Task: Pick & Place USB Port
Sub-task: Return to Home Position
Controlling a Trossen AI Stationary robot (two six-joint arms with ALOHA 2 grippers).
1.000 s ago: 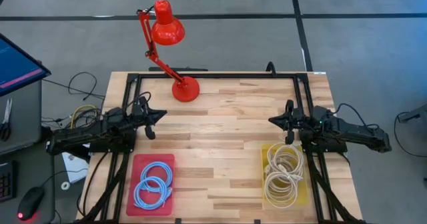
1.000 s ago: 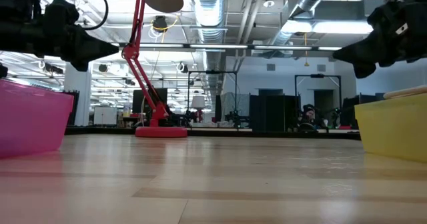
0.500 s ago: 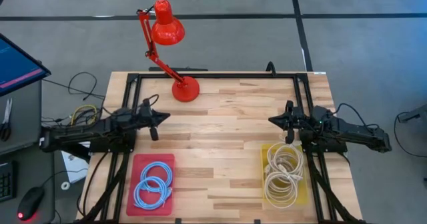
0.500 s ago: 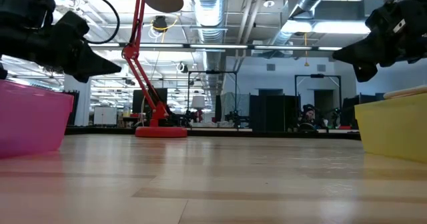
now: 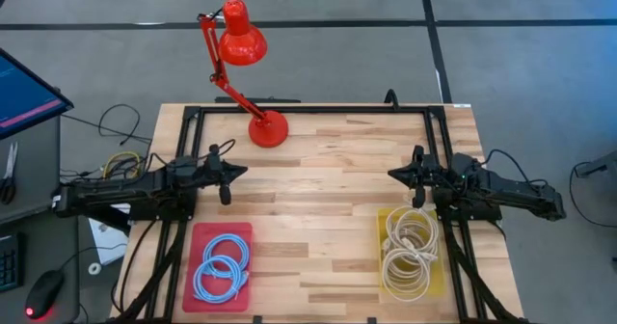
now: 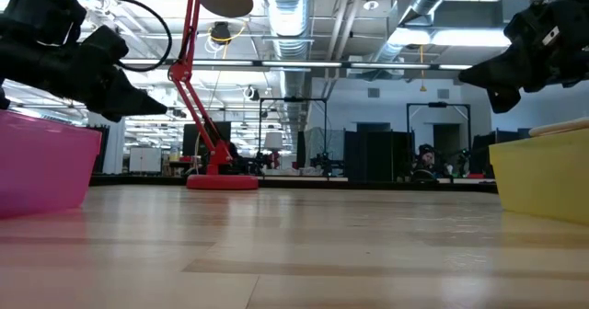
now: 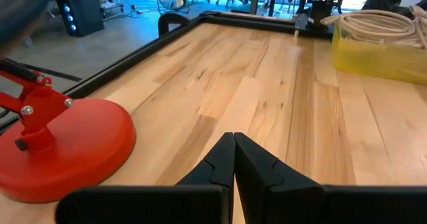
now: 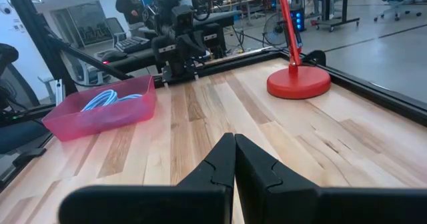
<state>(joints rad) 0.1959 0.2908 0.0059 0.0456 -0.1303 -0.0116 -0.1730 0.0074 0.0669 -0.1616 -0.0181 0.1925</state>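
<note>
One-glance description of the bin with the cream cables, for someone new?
Start at the wooden table and go to the right arm's side, toward the edge away from the red lamp. The yellow bin sits there, near the shut right gripper. It alone is yellow and holds cream coiled cables; the other bin is pink with blue cables.

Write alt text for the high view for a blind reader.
The left claw and right claw, both shut and empty, hover over a wooden table. On the left a red bin holds blue cables, on the right a yellow bin holds pale cables; a red lamp stands at the far edge.
</note>
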